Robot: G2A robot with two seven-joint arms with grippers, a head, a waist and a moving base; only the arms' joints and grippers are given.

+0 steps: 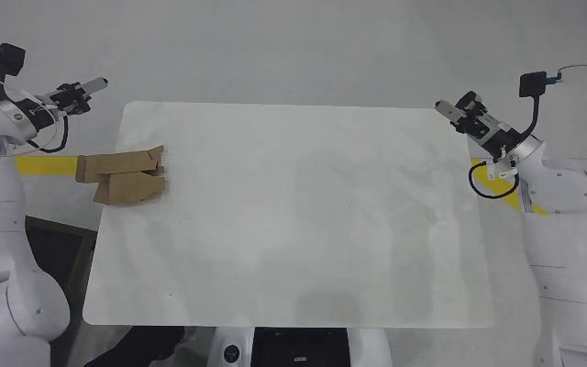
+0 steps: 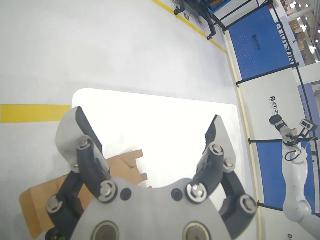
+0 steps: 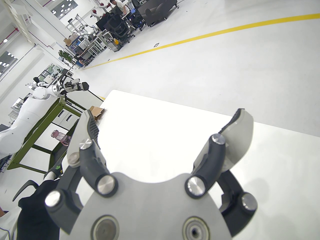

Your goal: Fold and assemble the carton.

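Left claw (image 1: 92,85): jaws wide open, nothing between the fingers. It hangs off the table (image 1: 303,229), just past the far-left corner and above the floor.

Right claw (image 1: 445,107): also wide open and empty. It sits at the far-right corner, fingertips right over the table edge.

Carton (image 1: 124,176): brown cardboard, lying flat and unassembled. It is near the left claw, below it and on the robot's side of it, not touching. It is well apart from the right claw, with the whole table width between them. It straddles the table's left edge, part on the surface and part overhanging. The notched flap ends point in toward the table's middle.

Left wrist view: open claw (image 2: 147,123) over the white table (image 2: 155,106), with the carton (image 2: 127,161) showing under one finger.

Right wrist view: open claw (image 3: 162,121) over the table (image 3: 175,116), with the carton (image 3: 96,111) at the far edge.
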